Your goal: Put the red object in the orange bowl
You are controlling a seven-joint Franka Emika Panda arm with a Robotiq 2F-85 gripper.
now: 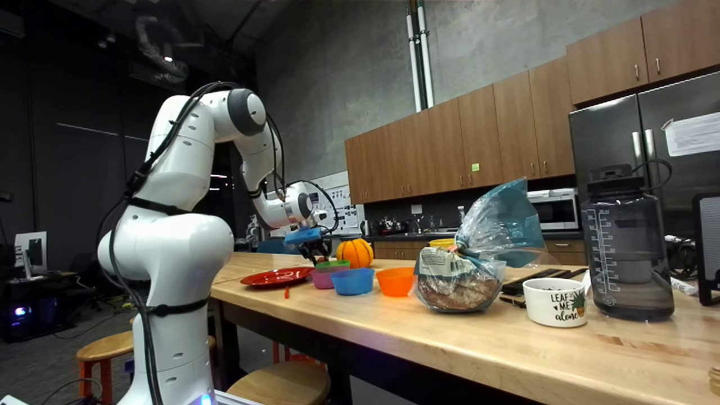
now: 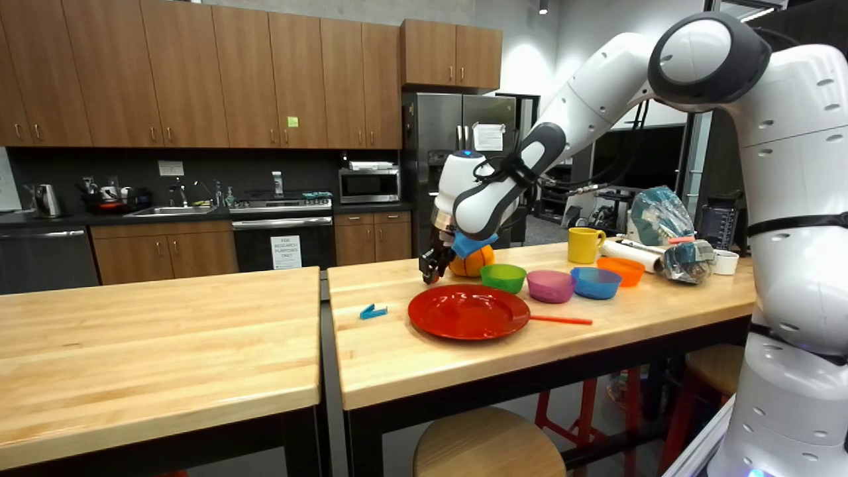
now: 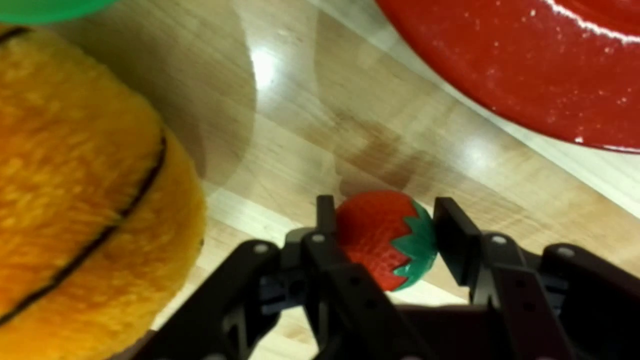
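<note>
The red object is a strawberry-like toy point(image 3: 372, 235) with a green leafy top. My gripper point(image 3: 385, 220) has one finger against its red side and one against its green side in the wrist view. The gripper point(image 2: 430, 270) is low over the far part of the table, beside the orange pumpkin; a bit of the red object point(image 2: 435, 279) shows under the fingers. Whether it touches the table I cannot tell. The small orange bowl point(image 1: 395, 281) stands beyond the blue bowl, apart from the gripper; it also shows in an exterior view point(image 2: 621, 269). It is out of the wrist view.
A plush pumpkin point(image 3: 90, 200) is close beside the gripper. A red plate point(image 2: 470, 311) lies nearby. Green point(image 2: 503, 278), pink point(image 2: 551, 286) and blue point(image 2: 596, 283) bowls line up towards the orange bowl. A yellow mug point(image 2: 584, 245) and bagged bread point(image 1: 458, 287) stand past them.
</note>
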